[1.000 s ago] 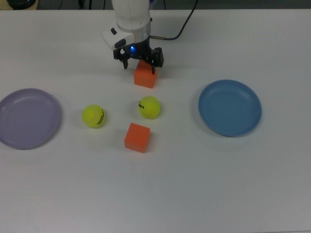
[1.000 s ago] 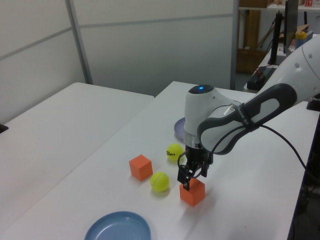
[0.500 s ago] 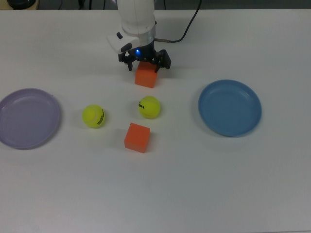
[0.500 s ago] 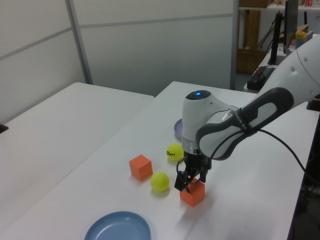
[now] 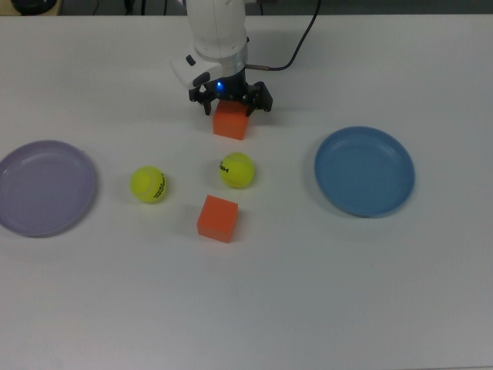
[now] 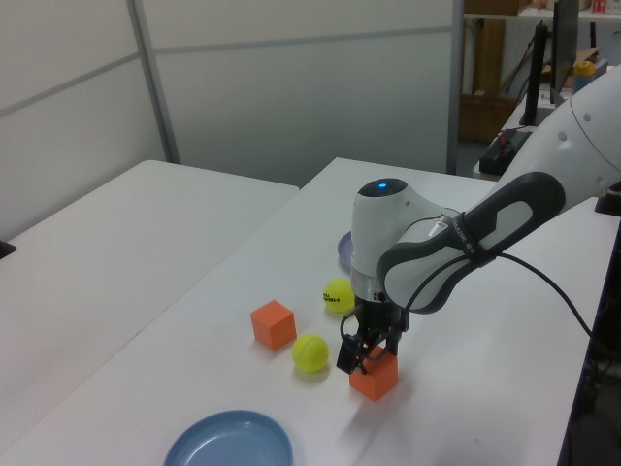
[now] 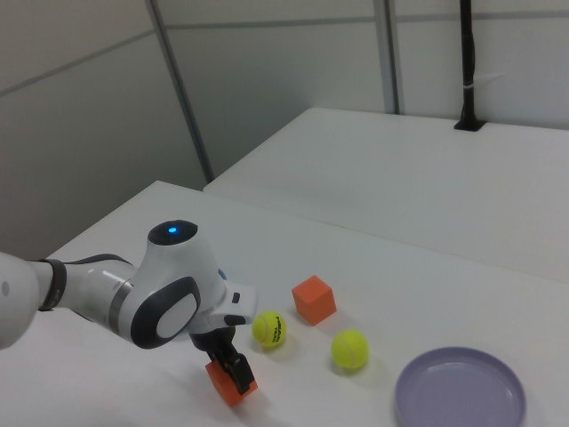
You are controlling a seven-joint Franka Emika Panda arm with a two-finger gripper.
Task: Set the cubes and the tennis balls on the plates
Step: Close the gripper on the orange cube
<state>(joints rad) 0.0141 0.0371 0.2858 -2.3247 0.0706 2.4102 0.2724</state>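
Table (image 5: 323, 293): a white tabletop that carries everything below.
Arm (image 6: 456, 243): the white and grey Panda reaches down over the far cube, a blue light lit near its wrist.
Blue plate (image 5: 364, 171): lies bare at the top view's right, well apart from the cubes and balls.
Lavender plate (image 5: 42, 187): lies bare at the top view's left edge, also holding nothing.
Gripper (image 5: 229, 106): lowered onto the far cube, its dark fingers (image 5: 263, 99) set on either side of the cube; the jaws are spread about it, and whether they already press its faces cannot be told.
Far cube (image 5: 231, 122): orange, on the table between the fingers, near the top view's upper middle and not on any plate.
Near cube (image 5: 217, 218): orange, alone on the table, just below the two balls in the top view.
Ball with lettering up (image 5: 236, 170): yellow-green, between the two cubes in the top view, touching neither.
Second ball (image 5: 148, 184): yellow-green, to the top view's left of the first, between it and the lavender plate.
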